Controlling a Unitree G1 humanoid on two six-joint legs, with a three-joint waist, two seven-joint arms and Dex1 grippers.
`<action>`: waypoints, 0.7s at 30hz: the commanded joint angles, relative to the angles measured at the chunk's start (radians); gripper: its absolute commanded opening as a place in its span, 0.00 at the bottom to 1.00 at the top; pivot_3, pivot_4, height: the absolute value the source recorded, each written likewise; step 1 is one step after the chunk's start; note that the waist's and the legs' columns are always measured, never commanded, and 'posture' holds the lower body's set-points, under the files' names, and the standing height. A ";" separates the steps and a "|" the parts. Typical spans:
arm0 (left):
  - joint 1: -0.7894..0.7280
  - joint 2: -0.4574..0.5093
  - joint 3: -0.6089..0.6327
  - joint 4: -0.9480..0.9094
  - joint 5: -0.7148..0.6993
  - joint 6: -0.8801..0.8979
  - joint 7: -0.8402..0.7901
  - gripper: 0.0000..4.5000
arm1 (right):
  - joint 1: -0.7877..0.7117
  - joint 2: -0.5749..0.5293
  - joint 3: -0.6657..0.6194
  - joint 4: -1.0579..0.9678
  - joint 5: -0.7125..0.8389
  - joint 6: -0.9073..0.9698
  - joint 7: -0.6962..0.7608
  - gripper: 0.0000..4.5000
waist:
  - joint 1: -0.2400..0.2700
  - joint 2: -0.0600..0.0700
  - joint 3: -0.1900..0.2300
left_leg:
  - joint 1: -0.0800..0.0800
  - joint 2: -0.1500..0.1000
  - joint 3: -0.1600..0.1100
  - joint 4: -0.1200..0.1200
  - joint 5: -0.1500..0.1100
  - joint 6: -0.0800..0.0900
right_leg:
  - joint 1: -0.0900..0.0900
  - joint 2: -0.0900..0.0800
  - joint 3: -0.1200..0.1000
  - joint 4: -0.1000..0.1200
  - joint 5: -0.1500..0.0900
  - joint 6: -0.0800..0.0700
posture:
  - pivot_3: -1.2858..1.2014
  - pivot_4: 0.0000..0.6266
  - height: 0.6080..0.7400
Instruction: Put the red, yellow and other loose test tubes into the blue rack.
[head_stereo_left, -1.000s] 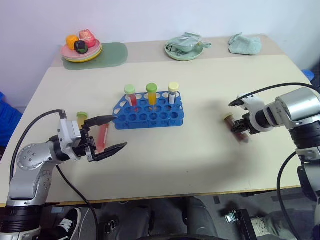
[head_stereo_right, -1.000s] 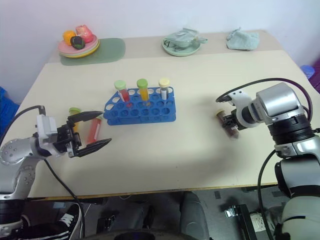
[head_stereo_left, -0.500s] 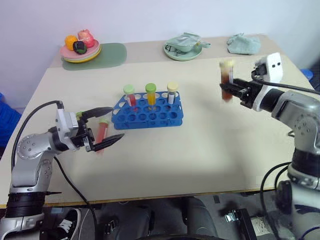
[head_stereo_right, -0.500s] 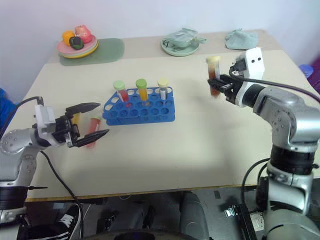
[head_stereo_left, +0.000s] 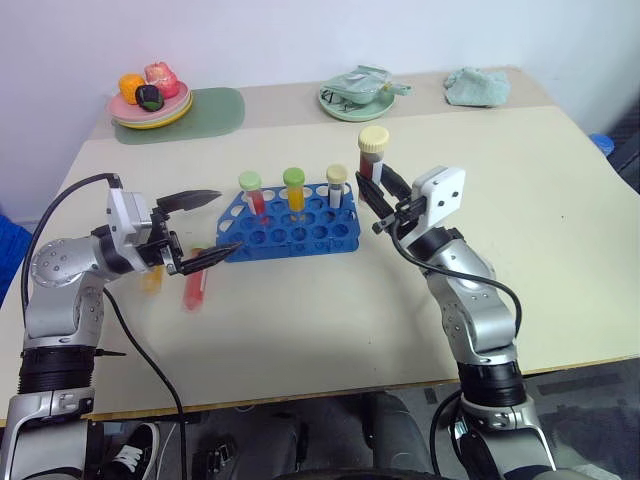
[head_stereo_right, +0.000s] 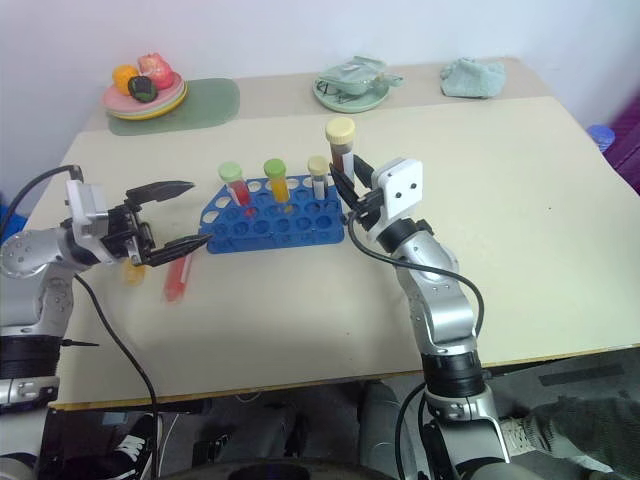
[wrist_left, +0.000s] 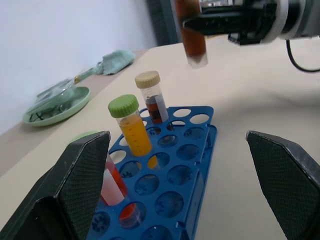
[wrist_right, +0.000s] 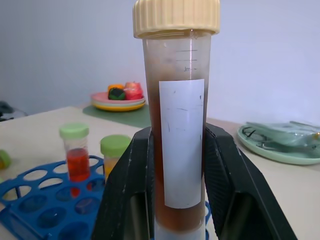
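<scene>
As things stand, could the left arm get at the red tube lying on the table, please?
Probably yes: the left gripper is open and empty, just above the red tube, with nothing between them.

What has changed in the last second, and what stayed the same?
The right gripper, shut on the brown tube, lifted it off the table, turned it upright and carried it left to the blue rack. The left gripper, open, advanced slightly towards the rack. The three racked tubes and the loose red tube stayed put.
</scene>
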 joint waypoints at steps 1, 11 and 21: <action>-0.019 0.022 0.014 0.004 0.003 -0.021 -0.017 1.00 | -0.033 0.046 0.050 0.091 -0.053 -0.155 -0.012 0.16 | -0.003 0.000 0.000 | 0.000 0.000 0.000 0.000 0.000 0.000 | 0.000 0.000 0.000 0.000 0.000 0.000 | 0.52 0.24 1.00; 0.037 0.054 0.036 -0.029 -0.023 0.030 -0.025 1.00 | -0.020 0.102 0.093 0.291 -0.052 -0.325 0.036 0.16 | -0.025 0.000 0.000 | 0.000 0.000 0.000 -0.001 0.000 0.000 | -0.001 0.001 0.000 0.000 0.000 0.000 | 0.52 0.24 1.00; 0.058 0.055 0.049 -0.049 -0.023 0.031 -0.019 1.00 | -0.020 0.129 0.119 0.375 -0.084 -0.393 0.038 0.16 | -0.025 0.000 0.000 | 0.000 0.000 0.000 -0.002 0.000 -0.001 | -0.001 0.001 0.000 0.000 0.000 0.000 | 0.52 0.24 1.00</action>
